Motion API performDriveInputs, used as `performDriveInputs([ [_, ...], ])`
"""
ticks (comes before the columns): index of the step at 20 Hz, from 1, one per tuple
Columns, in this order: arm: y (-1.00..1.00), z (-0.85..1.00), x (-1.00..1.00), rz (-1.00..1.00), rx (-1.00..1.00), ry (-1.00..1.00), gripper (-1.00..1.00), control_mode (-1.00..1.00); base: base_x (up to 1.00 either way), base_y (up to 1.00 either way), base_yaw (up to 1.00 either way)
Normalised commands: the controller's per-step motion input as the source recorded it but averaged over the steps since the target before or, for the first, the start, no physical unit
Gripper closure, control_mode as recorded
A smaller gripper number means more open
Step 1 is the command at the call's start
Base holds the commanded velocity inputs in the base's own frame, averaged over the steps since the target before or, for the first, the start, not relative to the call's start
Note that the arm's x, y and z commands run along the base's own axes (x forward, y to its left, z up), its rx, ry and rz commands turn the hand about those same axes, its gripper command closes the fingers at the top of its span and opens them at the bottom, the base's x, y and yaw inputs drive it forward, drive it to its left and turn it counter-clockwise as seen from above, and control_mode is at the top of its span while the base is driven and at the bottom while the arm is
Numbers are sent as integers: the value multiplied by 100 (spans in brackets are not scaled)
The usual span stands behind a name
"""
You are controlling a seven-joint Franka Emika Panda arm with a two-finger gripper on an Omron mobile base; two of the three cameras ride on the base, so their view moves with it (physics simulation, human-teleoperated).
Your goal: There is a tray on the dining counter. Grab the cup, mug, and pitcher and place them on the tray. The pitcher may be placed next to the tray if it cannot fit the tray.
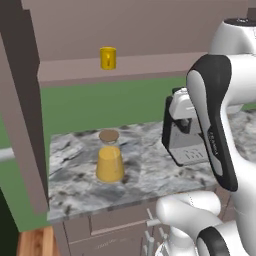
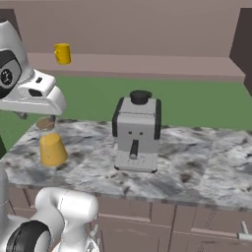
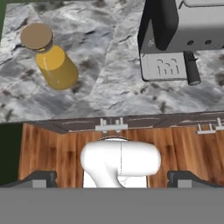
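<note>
The pitcher (image 1: 109,161), a conical glass carafe of orange-yellow liquid with a brown cork lid, stands upright on the left part of a marble counter (image 1: 150,175). It also shows in the right base view as the pitcher (image 2: 51,147) and at the upper left of the hand view as the pitcher (image 3: 50,61). The yellow mug (image 1: 108,58) sits far back on a brown ledge, also visible as the mug (image 2: 62,53). My gripper (image 3: 112,180) is open and holds nothing, raised in front of the counter's near edge and well short of the pitcher. The tray and the cup are out of view.
A grey and black coffee machine (image 1: 182,132) stands on the counter right of the pitcher, seen too as the coffee machine (image 2: 137,133). A green strip separates counter and ledge. A brown wall panel (image 1: 22,100) rises at the counter's left end. Drawer handles (image 3: 111,126) line the cabinet front.
</note>
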Motion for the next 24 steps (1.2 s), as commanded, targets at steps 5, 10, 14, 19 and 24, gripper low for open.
performDriveInputs([
  [5, 0, 0, 0, 0, 0, 0, -100, 100, 61, 0, 10],
  [10, 0, 0, 0, 0, 0, 0, -100, 100, 44, 0, 5],
  [14, 0, 0, 0, 0, 0, 0, -100, 100, 1, 0, 0],
  [19, 10, 1, 0, 3, 0, -5, -100, -100, 0, 0, 0],
  [24, 24, 24, 0, 10, 0, -23, -100, -100, 0, 0, 0],
])
